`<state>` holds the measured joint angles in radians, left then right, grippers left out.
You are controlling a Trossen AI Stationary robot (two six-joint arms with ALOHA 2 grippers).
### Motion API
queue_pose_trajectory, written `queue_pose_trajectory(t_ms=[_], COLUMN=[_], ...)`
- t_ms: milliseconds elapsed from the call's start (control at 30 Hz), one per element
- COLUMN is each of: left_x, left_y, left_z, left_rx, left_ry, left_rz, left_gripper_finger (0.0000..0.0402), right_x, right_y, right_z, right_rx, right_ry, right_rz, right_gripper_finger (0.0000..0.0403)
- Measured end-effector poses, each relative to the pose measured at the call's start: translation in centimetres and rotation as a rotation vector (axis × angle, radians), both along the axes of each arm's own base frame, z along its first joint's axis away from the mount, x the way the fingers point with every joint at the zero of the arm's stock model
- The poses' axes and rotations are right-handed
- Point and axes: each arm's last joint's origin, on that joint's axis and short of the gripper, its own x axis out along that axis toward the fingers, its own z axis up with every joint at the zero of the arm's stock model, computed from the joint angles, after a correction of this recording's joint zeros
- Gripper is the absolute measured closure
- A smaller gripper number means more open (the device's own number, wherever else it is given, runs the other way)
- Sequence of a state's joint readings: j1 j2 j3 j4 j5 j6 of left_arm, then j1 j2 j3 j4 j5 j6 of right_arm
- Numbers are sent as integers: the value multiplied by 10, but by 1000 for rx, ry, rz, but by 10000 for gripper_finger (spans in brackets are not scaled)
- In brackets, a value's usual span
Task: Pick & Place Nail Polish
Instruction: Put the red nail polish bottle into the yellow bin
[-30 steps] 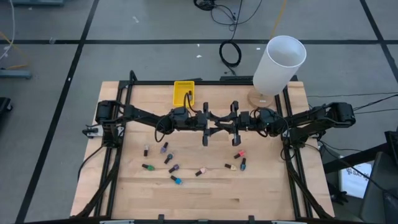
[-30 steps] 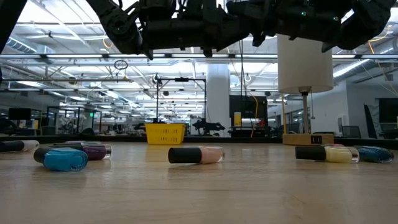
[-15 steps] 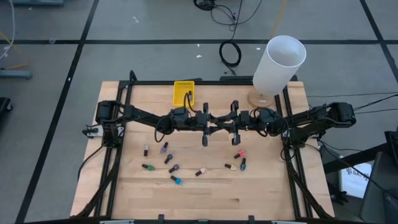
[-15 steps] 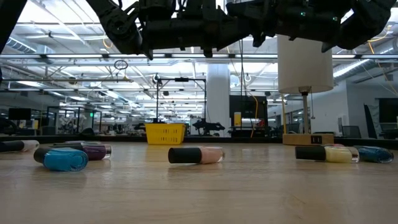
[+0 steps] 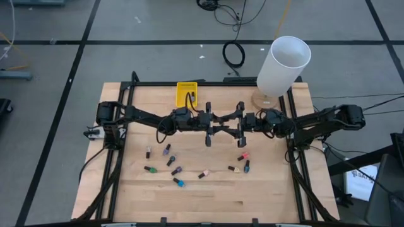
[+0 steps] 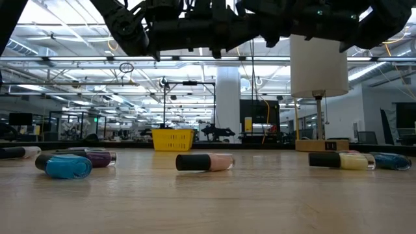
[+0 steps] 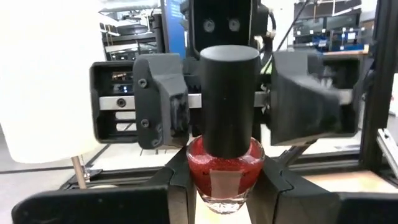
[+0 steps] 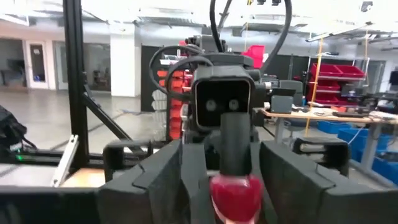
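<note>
I have both arms meeting nose to nose above the middle of the desk (image 5: 208,195). My left gripper (image 7: 225,186) is closed on the glass body of a red nail polish bottle (image 7: 225,171), holding it upright with its dark cap (image 7: 229,99) pointing up. My right gripper (image 7: 227,106) faces it, its fingers (image 7: 163,99) standing apart on either side of the cap, not touching it. From the right wrist view the same bottle sits between that gripper's spread fingers (image 8: 163,174). The other bottles lie scattered on the desk below the arms: a blue one (image 6: 64,166), a purple one (image 6: 99,157), a beige one (image 6: 205,162), a yellow one (image 6: 341,160). The yellow bin (image 5: 186,94) sits at the far edge, well to the left of the white lamp (image 5: 283,66).
</note>
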<state>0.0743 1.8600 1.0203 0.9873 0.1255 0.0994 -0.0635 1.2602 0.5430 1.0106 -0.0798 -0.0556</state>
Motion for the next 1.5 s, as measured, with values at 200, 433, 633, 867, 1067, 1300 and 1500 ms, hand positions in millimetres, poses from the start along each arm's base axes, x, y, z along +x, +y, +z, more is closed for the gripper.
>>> queue_pose_trajectory(t_ms=[200, 433, 633, 867, 1067, 1300, 1500], left_x=[-9, -44, -72, -91, -96, -98, -99], left_y=[9, 29, 72, 126, 149, 161, 161], left_z=[14, 40, 27, -7, -33, -55, -62], left_rx=[6, -5, -165, -484, -599, -639, -658], left_ry=[97, 322, 540, 678, 750, 810, 848], left_rz=[138, 488, 756, 820, 861, 905, 916], left_gripper_finger=[317, 317, 317, 317, 317, 317, 250], right_x=[-25, -49, -57, -58, -59, -59, -59], right_y=[0, -3, -4, -4, -4, -4, -4], right_z=[21, 27, 23, 16, 16, 16, 16], right_rx=[-52, -35, -35, -35, -26, -24, -24], right_ry=[20, 137, 214, 200, 191, 190, 190], right_rz=[-69, -204, -279, -276, -275, -275, -275], right_gripper_finger=[180, 189, 193, 193, 193, 193, 193])
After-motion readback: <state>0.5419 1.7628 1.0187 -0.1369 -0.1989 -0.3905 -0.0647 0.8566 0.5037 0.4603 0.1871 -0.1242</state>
